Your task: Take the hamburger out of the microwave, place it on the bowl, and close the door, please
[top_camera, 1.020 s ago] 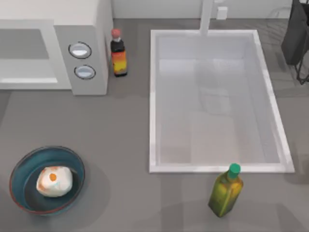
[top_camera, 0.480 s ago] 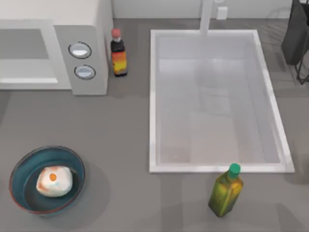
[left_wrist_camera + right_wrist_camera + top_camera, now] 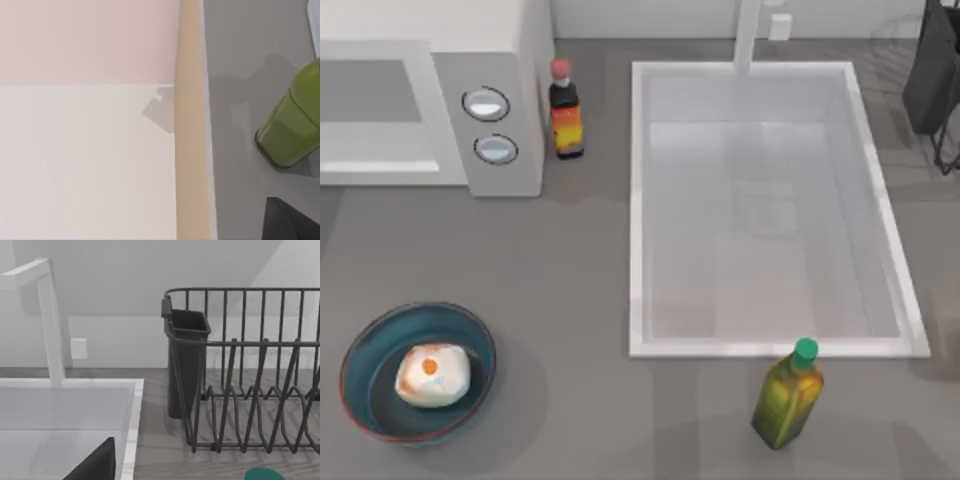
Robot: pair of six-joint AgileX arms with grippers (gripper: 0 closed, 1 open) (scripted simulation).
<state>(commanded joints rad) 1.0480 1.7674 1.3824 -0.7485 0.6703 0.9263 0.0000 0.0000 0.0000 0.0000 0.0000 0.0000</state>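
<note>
The hamburger [image 3: 432, 375] sits inside the bowl [image 3: 380, 350], a little toward the near side, its orange spot facing up. The bowl rests on the grey table [image 3: 570, 300] at the near left corner, well apart from everything else.

Farther back on the left stands the microwave [image 3: 515, 60], its two silver dials [image 3: 486, 104] facing the front. Its door [image 3: 375, 115] stands open, swung out of view to the left, with the white frame running along the opening's lower edge.

Just beside the microwave's right side stands a small dark sauce bottle [image 3: 565, 112] with a red cap. To the right of that, a white sink basin [image 3: 638, 200] takes up the middle of the table, a white faucet [image 3: 750, 35] rising at its far edge. Just in front of the middle of the basin's near edge stands a green oil bottle [image 3: 786, 395] with a green cap; the left wrist view catches part of that bottle [image 3: 295, 127] next to the table's tan edge [image 3: 189, 125]. At the far right a dark wire dish rack [image 3: 250, 370] stands with a dark cutlery cup [image 3: 186, 360] hung at its end, close to the basin's rim.

As for the grippers, I cannot tell how either one stands or whether it holds anything; a dark shape sits in a corner of each wrist view, too little to judge.
</note>
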